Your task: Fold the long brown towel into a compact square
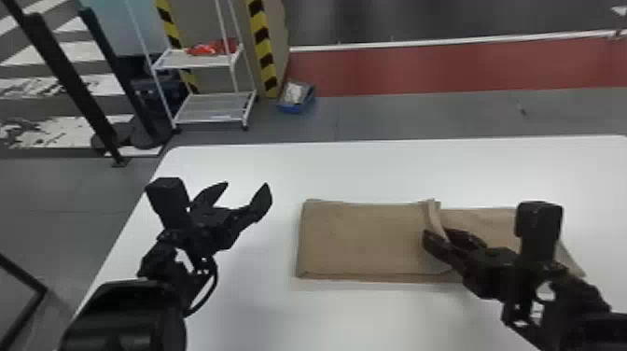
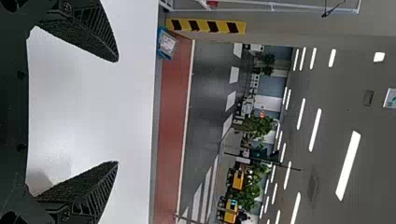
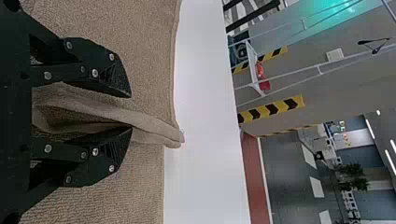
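By the fingers of the right gripper point(image 1: 435, 232), set apart, a raised fold of the brown towel point(image 1: 364, 238) is straddled on the table point(image 1: 252, 317). The left gripper point(image 1: 246, 185) is held with fingers widely spread beside the towel; beyond, a white cart point(image 1: 210, 108) is seen.

Towel point(image 1: 364, 238) on the table point(image 1: 373, 172), cart point(image 1: 210, 109) behind to the left

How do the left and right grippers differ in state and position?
The left gripper has its jaws spread wide; the right gripper has its jaws open too, but closer together.
The left gripper has nothing between its jaws, while the right gripper has a raised fold of the towel there.
The left gripper is left of the towel; the right gripper is over it.
Both are black.
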